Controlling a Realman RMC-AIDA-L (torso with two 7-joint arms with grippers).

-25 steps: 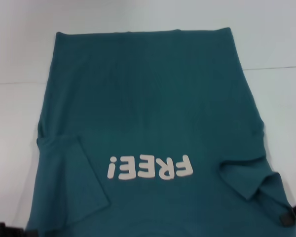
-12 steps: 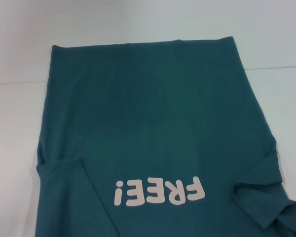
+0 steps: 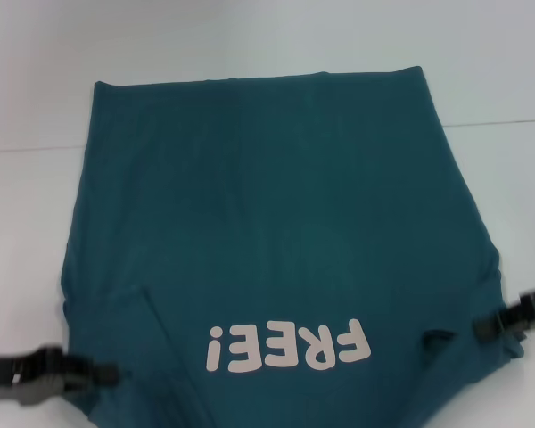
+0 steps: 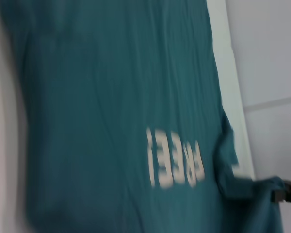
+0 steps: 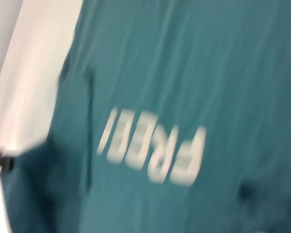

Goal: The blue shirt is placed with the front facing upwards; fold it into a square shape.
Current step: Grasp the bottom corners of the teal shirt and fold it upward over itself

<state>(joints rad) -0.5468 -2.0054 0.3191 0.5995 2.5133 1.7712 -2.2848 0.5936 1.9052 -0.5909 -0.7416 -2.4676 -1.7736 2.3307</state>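
teal blue shirt (image 3: pixel 267 223) flat on white table (image 3: pixel 36 71), left gripper (image 3: pixel 107 374) and right gripper (image 3: pixel 486 328) pinching its sleeves

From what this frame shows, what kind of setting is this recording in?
Probably a lab or test bench rather than a home: a bare white table, only the blue shirt spread on it, and the left gripper and right gripper at its sides.

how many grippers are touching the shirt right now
2. The left gripper is at the blue shirt's near left edge, the right gripper at its near right edge by the sleeve. Both are gripping cloth.
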